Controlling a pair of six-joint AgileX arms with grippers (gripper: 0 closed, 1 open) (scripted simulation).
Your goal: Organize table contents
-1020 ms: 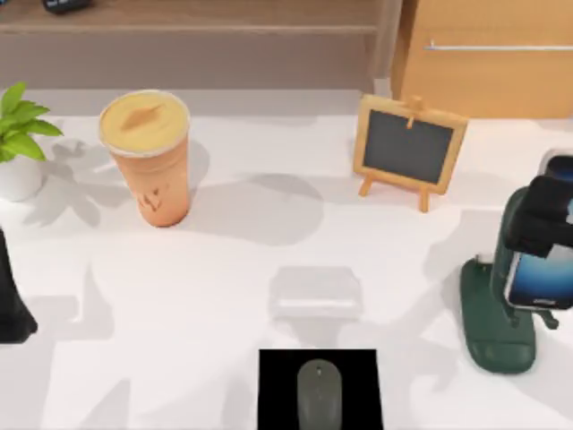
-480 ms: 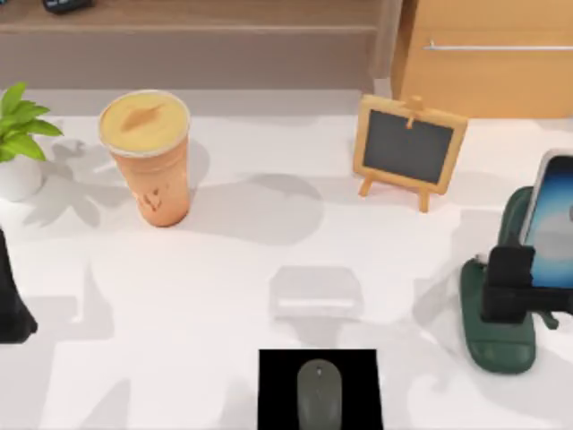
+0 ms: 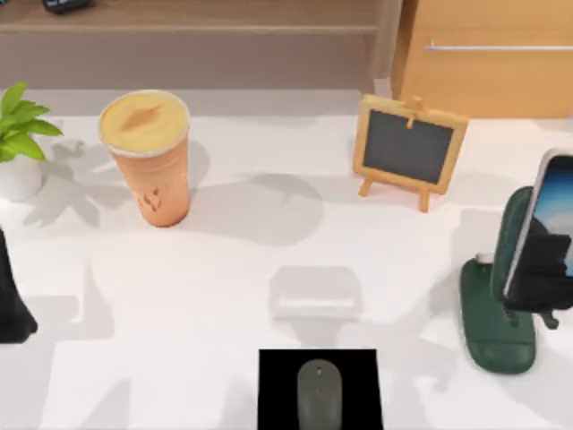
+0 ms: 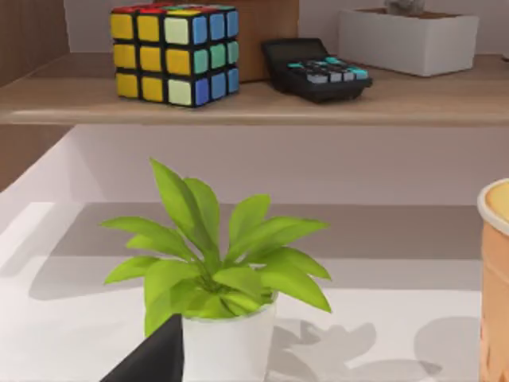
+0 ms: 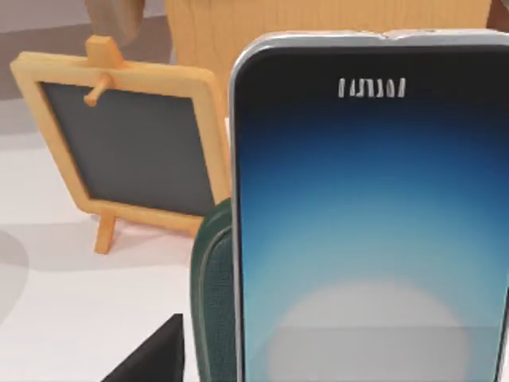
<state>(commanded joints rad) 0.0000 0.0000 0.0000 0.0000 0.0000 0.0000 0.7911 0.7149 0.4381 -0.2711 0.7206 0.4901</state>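
Observation:
The smartphone (image 3: 548,199) with a pale blue screen leans upright in a dark green stand (image 3: 494,322) at the table's (image 3: 206,296) right side. My right gripper (image 3: 544,273) hangs in front of the phone's lower part, open, holding nothing. Up close in the right wrist view, the phone (image 5: 370,223) faces the camera with one dark fingertip (image 5: 151,358) beside the stand (image 5: 211,302). The grey mouse (image 3: 319,392) lies on a black pad (image 3: 277,372) at the front middle. The orange cup (image 3: 149,161) with a yellow lid stands at the back left. My left gripper (image 3: 11,313) is parked at the left edge.
A potted plant (image 3: 18,143) stands at the far left, close before the left wrist camera (image 4: 219,278). A wooden-framed chalkboard (image 3: 408,150) stands at the back right. Behind the table are a shelf with a colour cube (image 4: 173,54) and calculator (image 4: 318,70), and a wooden cabinet (image 3: 488,54).
My right gripper has let go of the phone and slid down off its upper part toward the table's front. The phone now stands in the green stand, its lower part still covered by my gripper. The left arm has not moved.

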